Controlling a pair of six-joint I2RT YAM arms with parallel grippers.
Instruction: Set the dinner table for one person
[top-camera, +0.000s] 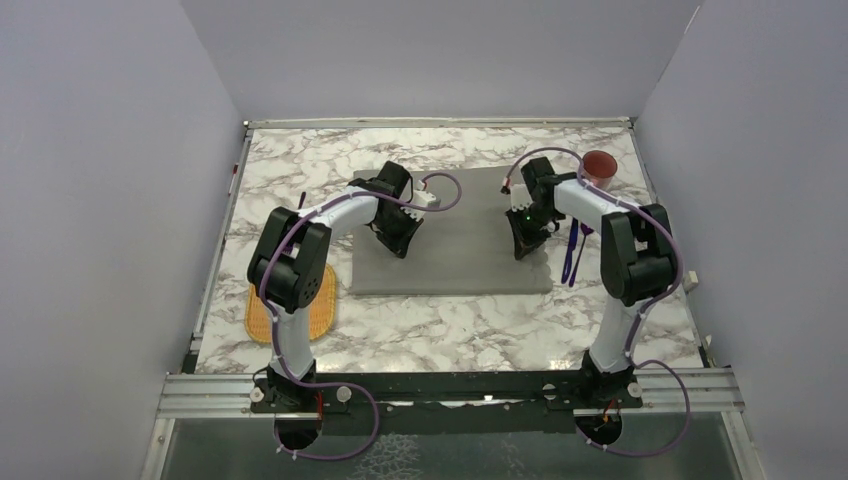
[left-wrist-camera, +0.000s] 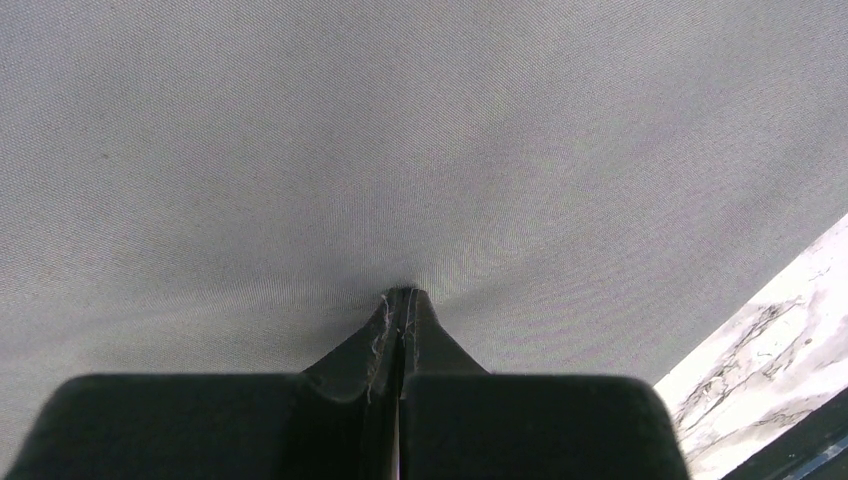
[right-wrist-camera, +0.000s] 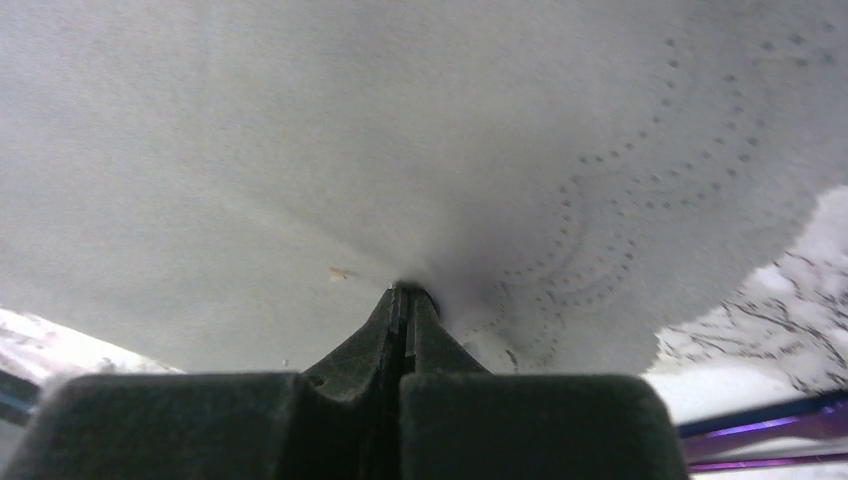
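Black fingers (left-wrist-camera: 300, 420) fill the bottom of the left wrist view, and the left gripper (left-wrist-camera: 402, 296) has its jaws shut on nothing, their tips pressing on the grey cloth. You can see the weave puckering right at the tips. Same story on the other side: the right gripper (right-wrist-camera: 402, 290) is shut and empty, pressing on the placemat (top-camera: 455, 235), close to its scalloped, dotted border.

From above, that placemat lies about mid-table, a touch nearer the far edge, with one arm on its left side and one on its right.

The dinner table (top-camera: 300, 165) itself is a wide rectangular slab, white marble with grey veining and metal edging, filling the floor of the walled cell.

How far along are we? Early, I'd say. The mat is down but both arms are busy with it, so it looks like a placing or straightening job. Nothing sits on it. A red cup (top-camera: 599, 165) waits near the far right corner, purple cutlery (top-camera: 572, 252) lies just beside the mat toward the right edge, and an orange woven piece (top-camera: 258, 318) rests by the left edge, partly under the left arm. All of that has yet to be laid.
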